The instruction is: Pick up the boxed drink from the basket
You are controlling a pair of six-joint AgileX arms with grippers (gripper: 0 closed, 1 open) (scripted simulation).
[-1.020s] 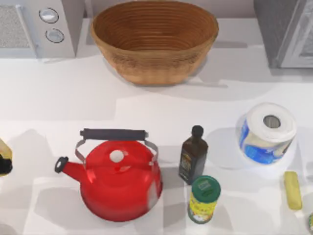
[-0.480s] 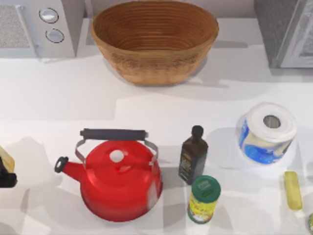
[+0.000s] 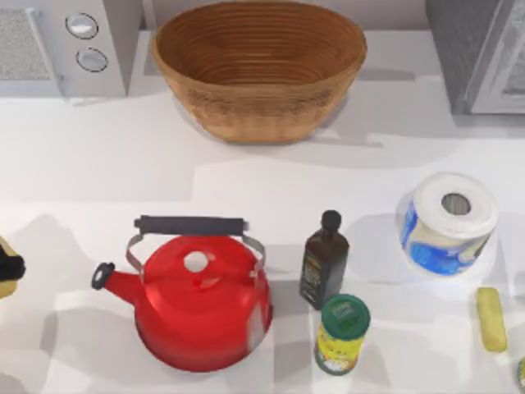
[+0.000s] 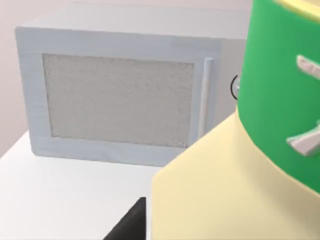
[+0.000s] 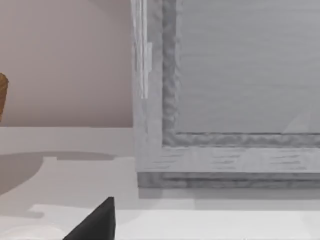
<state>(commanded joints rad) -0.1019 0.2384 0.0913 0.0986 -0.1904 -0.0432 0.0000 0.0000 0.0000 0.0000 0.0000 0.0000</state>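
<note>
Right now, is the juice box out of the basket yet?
Done: the boxed drink is out of the basket. In hand: the jaws of my left gripper clamp it at the left edge of the table. Left: nothing I can see. My right gripper sits parked by the grey appliance.

Large oval bowl-shaped basket of brown woven wicker (image 3: 259, 70): upright at the table's far edge, centre, hollow bare. Pale-yellow rectangular drink carton (image 4: 235, 185) with a green band: close before the left wrist camera; a sliver (image 3: 6, 277) shows at the table's left edge.
</note>
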